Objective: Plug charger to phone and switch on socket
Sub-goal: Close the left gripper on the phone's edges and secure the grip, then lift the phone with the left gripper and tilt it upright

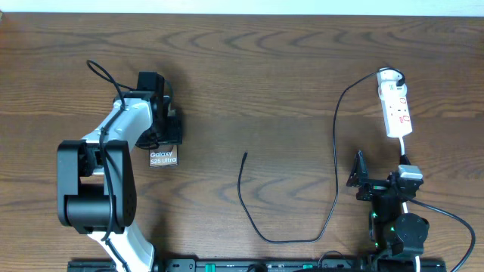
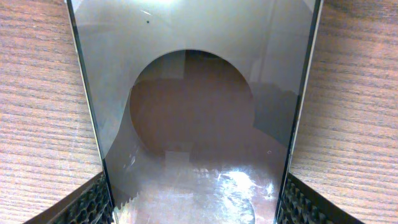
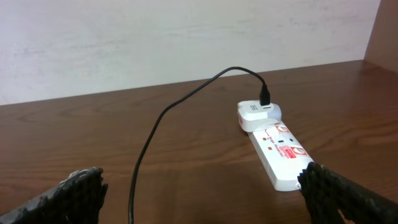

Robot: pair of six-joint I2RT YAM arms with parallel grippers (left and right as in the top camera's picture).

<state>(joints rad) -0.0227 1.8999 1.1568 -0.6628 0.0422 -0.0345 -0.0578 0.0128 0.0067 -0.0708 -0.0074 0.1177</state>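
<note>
The phone (image 1: 162,158) lies on the table at the left, its white "Galaxy" lettering showing. My left gripper (image 1: 165,138) reaches down over it. In the left wrist view the glossy phone (image 2: 199,93) fills the gap, and both pads (image 2: 93,202) sit against its long edges. The charger cable (image 1: 336,174) runs from a white adapter (image 3: 258,115) in the far end of the socket (image 1: 396,109) and loops round to its loose plug tip (image 1: 246,156) mid-table. My right gripper (image 1: 382,172) stands open just short of the socket (image 3: 283,155), holding nothing.
The socket's white cord (image 1: 404,155) runs down past my right gripper toward the table's front edge. The cable's loop (image 1: 291,239) lies near the front edge between the two arms. A pale wall (image 3: 186,37) rises behind the table.
</note>
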